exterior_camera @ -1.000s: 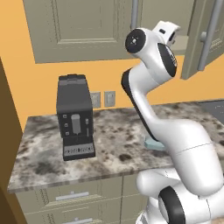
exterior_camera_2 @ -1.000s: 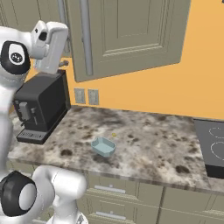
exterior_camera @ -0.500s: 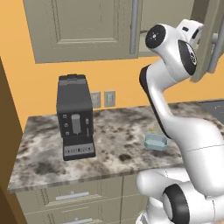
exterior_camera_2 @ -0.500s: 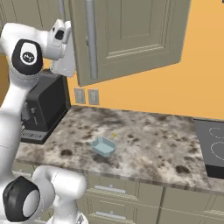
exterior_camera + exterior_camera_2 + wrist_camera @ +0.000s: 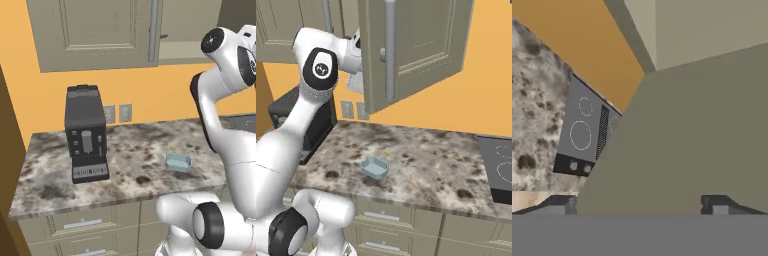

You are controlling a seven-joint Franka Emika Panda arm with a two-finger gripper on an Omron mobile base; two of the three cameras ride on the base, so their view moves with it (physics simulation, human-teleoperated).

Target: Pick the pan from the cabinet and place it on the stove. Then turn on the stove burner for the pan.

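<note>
The grey-beige wall cabinet's right door (image 5: pixel 416 50) stands swung open, its long grey bar handle (image 5: pixel 389 50) facing the room. My arm (image 5: pixel 321 70) reaches up behind that door's edge. In the hand view my gripper (image 5: pixel 639 205) is open, fingertips (image 5: pixel 562 202) wide apart, close against the door's flat panel (image 5: pixel 687 140). Past the panel lies the black stove (image 5: pixel 584 135) with thin white burner rings, a ribbed grille and small knobs (image 5: pixel 574 166). The stove's edge (image 5: pixel 498 165) also shows at the counter's right end. No pan is in sight. The cabinet's other door (image 5: pixel 95 30) is closed.
A black coffee machine (image 5: pixel 85 132) stands at the counter's left. A small light-blue container (image 5: pixel 374 167) sits mid-counter on the speckled stone top (image 5: pixel 426 165). Two wall outlets (image 5: pixel 117 113) are behind it. Low drawers (image 5: pixel 386 220) run under the counter.
My arm has swung up and to the right, and the cabinet's right door has swung further open with it. The counter items have not moved.
</note>
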